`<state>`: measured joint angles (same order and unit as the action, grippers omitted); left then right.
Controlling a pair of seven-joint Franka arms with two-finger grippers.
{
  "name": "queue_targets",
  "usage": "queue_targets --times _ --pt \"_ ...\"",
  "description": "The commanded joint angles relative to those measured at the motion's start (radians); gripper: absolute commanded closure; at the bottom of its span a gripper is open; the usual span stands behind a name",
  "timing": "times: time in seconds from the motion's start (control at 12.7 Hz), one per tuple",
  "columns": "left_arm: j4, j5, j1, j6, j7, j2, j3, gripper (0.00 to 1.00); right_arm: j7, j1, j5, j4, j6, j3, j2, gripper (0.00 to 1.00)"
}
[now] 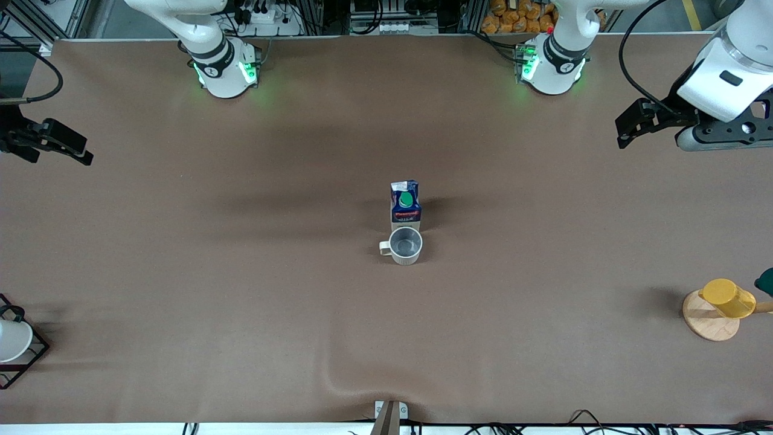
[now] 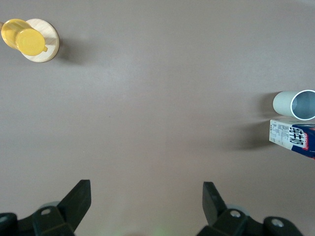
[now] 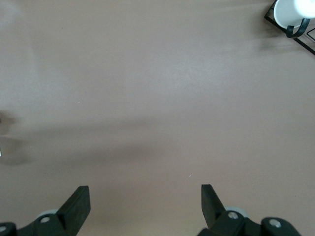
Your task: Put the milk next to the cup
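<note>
The milk carton stands upright near the middle of the brown table, its green cap facing up toward the front camera. The cream mug sits just beside the carton, nearer to the front camera, with no visible gap between them; its loop handle points toward the right arm's end of the table. The left gripper hangs over the table's edge at the left arm's end, well apart from the carton, fingers spread wide and holding nothing. The right gripper hangs over the table's right-arm end, also spread wide and empty. From the carton, a yellow cup on a round wooden base stands toward the left arm's end and nearer the front camera; a white cup in a black wire rack stands toward the right arm's end, also nearer.
</note>
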<state>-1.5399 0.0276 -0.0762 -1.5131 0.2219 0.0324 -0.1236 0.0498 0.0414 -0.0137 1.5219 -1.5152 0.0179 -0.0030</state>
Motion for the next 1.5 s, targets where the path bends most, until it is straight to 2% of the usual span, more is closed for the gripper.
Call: queue_targets --times 0.0,0.47,1.42 --pt "0.020 0.023 0.010 0.002 -0.032 -0.018 -0.002 0.00 -0.002 0.006 0.006 -0.017 0.007 0.008 0.004 0.00" --pt "0.038 0.026 0.009 0.022 -0.056 -0.012 0.022 0.00 0.002 0.008 0.001 -0.017 0.009 0.007 0.004 0.00" --pt "0.038 0.005 0.018 0.020 -0.114 -0.040 0.024 0.00 -0.002 0.009 0.000 -0.040 0.052 0.007 -0.006 0.00"
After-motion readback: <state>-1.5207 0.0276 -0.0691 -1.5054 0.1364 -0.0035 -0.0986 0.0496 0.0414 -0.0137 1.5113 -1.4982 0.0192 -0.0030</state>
